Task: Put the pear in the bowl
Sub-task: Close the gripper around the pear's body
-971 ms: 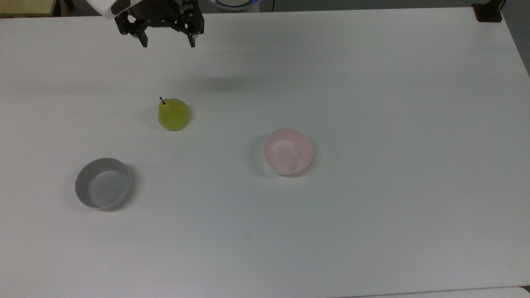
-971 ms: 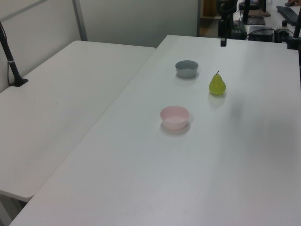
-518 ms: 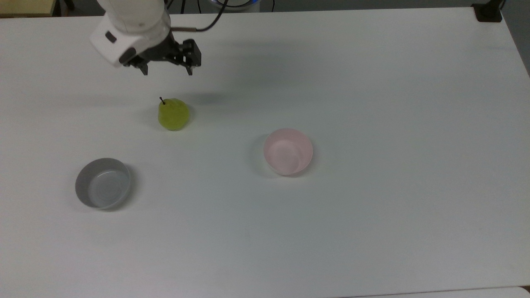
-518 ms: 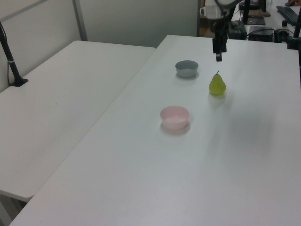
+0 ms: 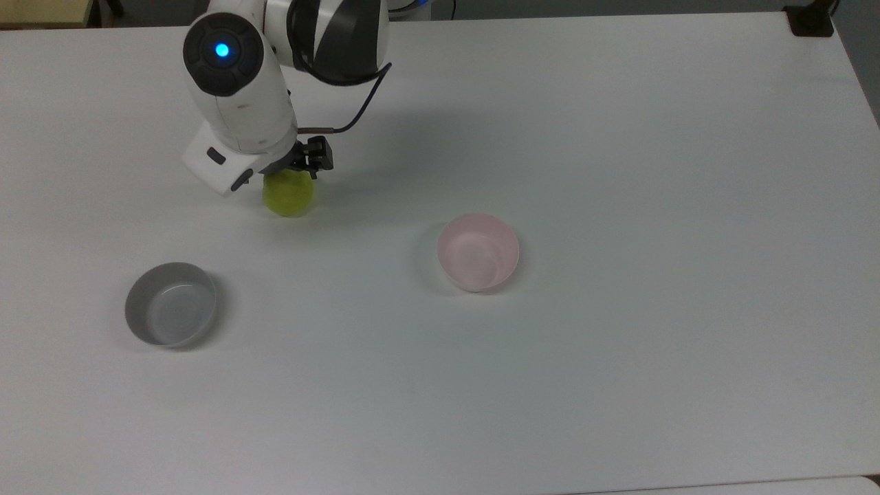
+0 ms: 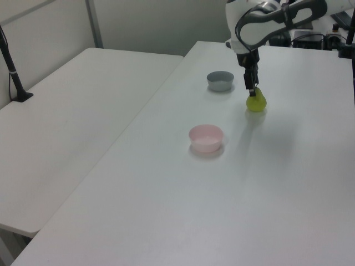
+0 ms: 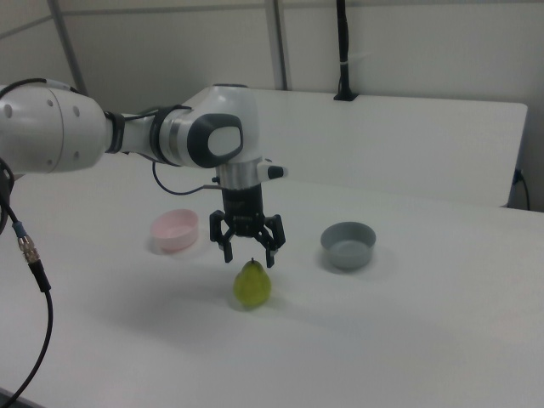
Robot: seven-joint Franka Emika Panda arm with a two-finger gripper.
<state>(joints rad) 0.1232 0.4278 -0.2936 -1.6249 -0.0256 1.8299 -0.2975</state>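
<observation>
Table (image 5: 619, 378) white, second table (image 6: 66, 122) alongside, pale partition wall (image 7: 408, 42) behind

White arm reaches in from far side of top view, wrist bent straight down. Gripper (image 7: 248, 255) points vertically downward, black fingers (image 7: 226, 249) spread apart, hanging low at top view's left, off table surface.

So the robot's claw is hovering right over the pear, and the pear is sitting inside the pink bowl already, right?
Not quite. The gripper does hover open just over the pear, but the pear stands on the bare white table, not in the pink bowl. The right view shows the bowl empty and apart from the pear, on the right view's left; the grey bowl sits on the other side.
</observation>
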